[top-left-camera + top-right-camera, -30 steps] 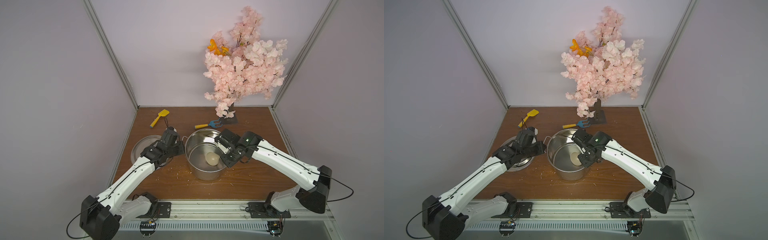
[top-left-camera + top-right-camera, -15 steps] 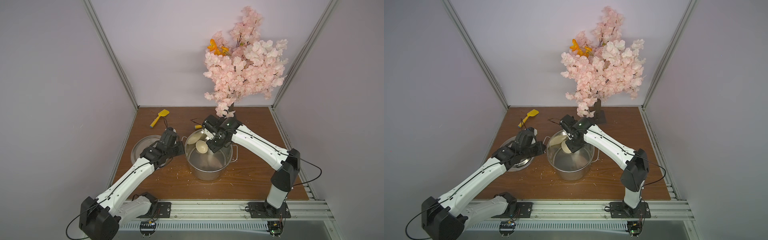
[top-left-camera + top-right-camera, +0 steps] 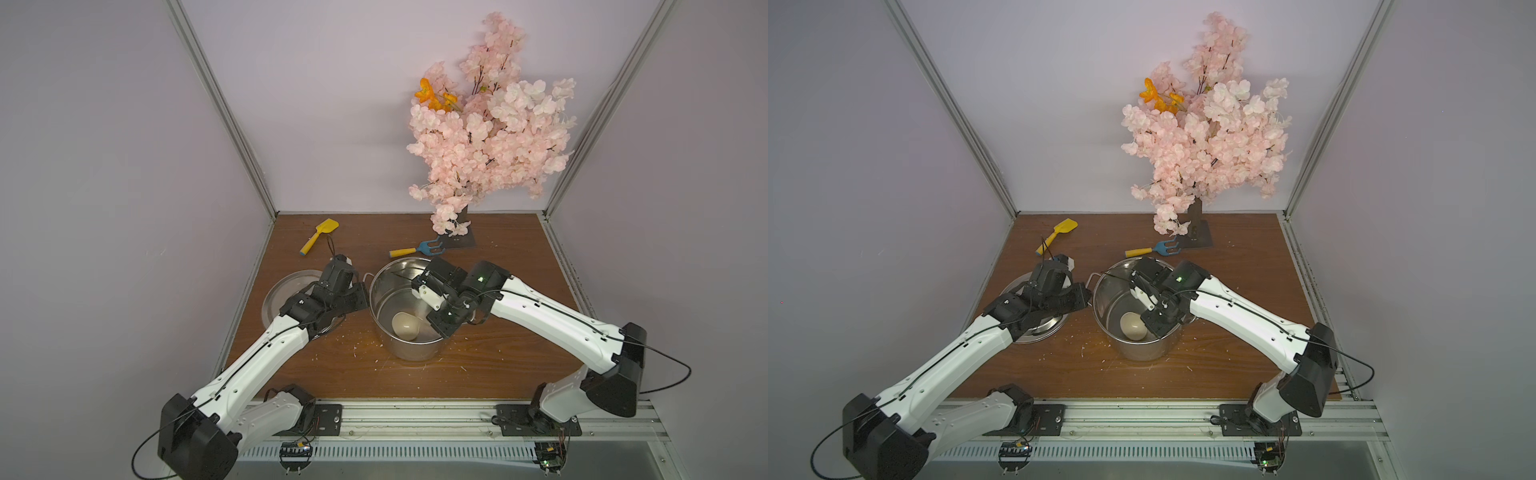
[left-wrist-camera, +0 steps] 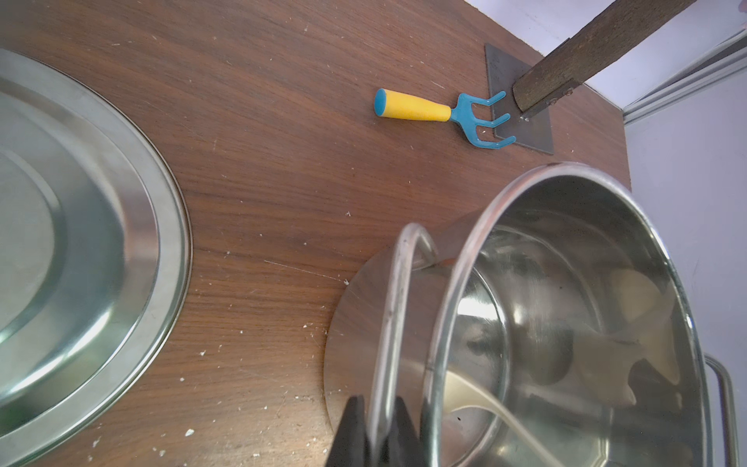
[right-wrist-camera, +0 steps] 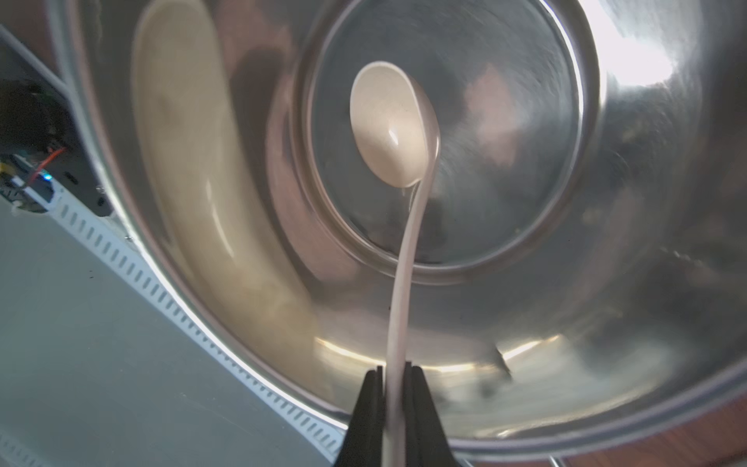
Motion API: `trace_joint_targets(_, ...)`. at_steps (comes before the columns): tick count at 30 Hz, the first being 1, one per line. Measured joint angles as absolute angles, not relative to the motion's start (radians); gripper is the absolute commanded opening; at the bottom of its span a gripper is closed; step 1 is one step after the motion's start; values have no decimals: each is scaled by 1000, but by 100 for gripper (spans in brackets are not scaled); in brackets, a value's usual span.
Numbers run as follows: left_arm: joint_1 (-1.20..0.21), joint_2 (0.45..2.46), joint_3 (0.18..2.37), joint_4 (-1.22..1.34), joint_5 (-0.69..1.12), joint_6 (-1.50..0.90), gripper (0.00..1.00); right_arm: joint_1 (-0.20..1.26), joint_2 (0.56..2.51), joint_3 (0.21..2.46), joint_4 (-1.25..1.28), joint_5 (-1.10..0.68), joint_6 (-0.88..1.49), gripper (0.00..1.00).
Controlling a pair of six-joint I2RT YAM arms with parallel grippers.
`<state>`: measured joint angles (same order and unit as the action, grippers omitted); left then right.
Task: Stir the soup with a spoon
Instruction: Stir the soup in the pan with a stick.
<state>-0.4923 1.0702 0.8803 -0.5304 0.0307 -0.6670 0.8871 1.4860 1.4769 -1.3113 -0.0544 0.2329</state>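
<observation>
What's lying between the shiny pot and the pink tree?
A blue toy rake with a yellow handle; both top views show it, its prongs by the tree's base.

Lab test cell: plain wall panels (image 3: 332, 104), aluminium frame posts (image 3: 224, 112), robot arms (image 3: 266, 353) bolted to rail (image 3: 415, 417).

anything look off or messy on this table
Pale crumbs are scattered on the wooden table around the pot. The pot looks dry and empty, though the right gripper holds the spoon inside it. Nothing looks tipped or broken.
</observation>
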Motion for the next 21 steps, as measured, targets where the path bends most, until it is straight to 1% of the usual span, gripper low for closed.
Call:
trace_joint_targets(4,-492,1068,880,-530,32,-667,0,773,1462,1449,-1315,-7,236,0)
trace_joint_targets(8,-492,1056,872,-531,34,-671,0,724,1501,1492,-1317,42,240,0)
trace_joint_targets(15,-492,1053,868,-530,34,-672,0,733,1654,1646,-1292,24,234,0)
trace_joint_targets(21,-492,1053,868,-530,34,-672,0,811,1708,1696,-1259,-47,218,0)
